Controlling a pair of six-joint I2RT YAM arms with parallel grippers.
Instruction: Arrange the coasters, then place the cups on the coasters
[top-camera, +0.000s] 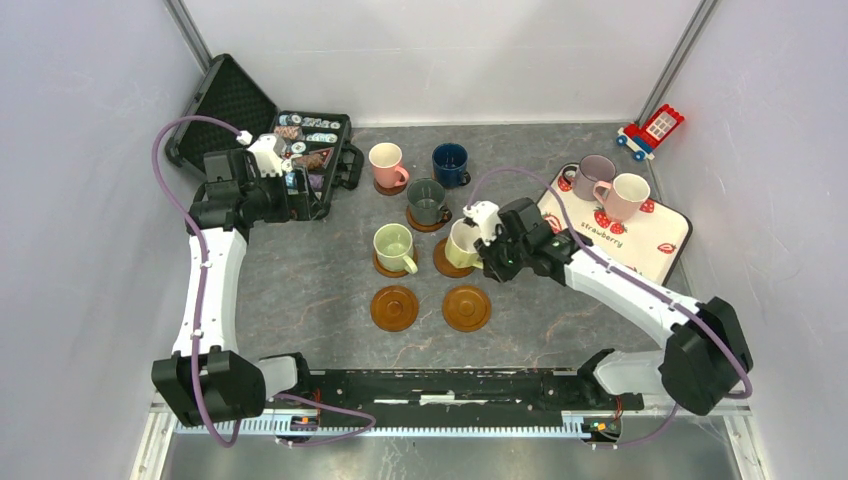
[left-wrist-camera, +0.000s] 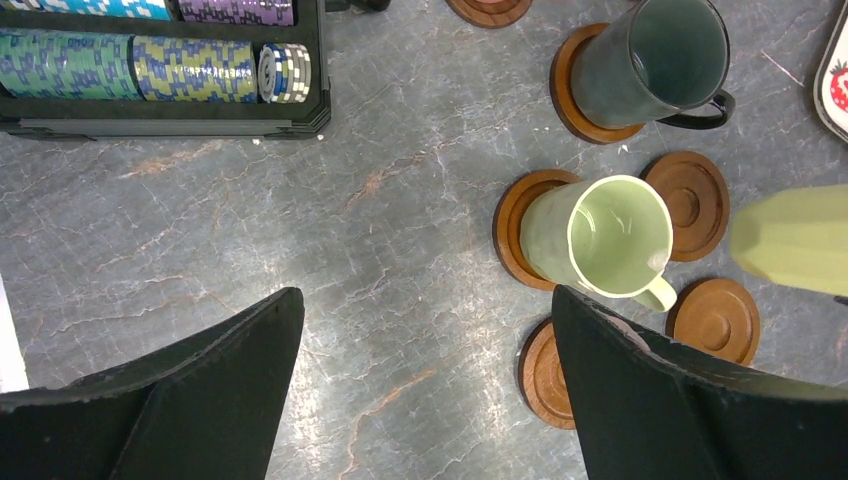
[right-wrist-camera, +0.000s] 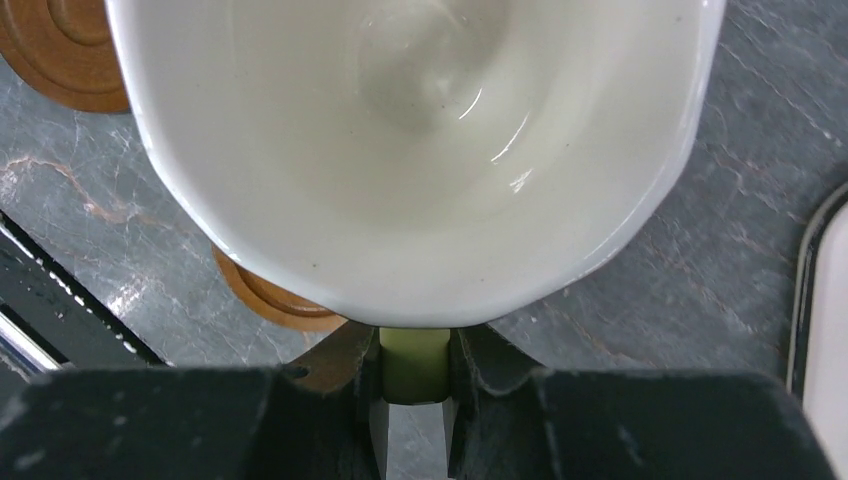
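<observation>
My right gripper (top-camera: 486, 244) is shut on the handle (right-wrist-camera: 415, 365) of the cream-yellow cup (top-camera: 462, 243), which hangs tilted just above a bare coaster (top-camera: 447, 263). The cup's bowl (right-wrist-camera: 420, 150) fills the right wrist view, with the front right coaster (right-wrist-camera: 270, 297) showing under its near rim. The pink cup (top-camera: 386, 164), grey-green cup (top-camera: 428, 200) and light green cup (top-camera: 393, 246) each stand on a coaster. The navy cup (top-camera: 450, 164) stands at the back. Two bare coasters (top-camera: 394, 307) (top-camera: 466, 307) lie in front. My left gripper (left-wrist-camera: 425, 335) is open and holds nothing, high at the left.
A white strawberry tray (top-camera: 660, 240) at the right holds a mauve-grey cup (top-camera: 592, 174) and a pale pink cup (top-camera: 626, 194). An open black case of poker chips (top-camera: 310, 140) sits at the back left under my left arm. A toy block house (top-camera: 652, 130) lies at the back right.
</observation>
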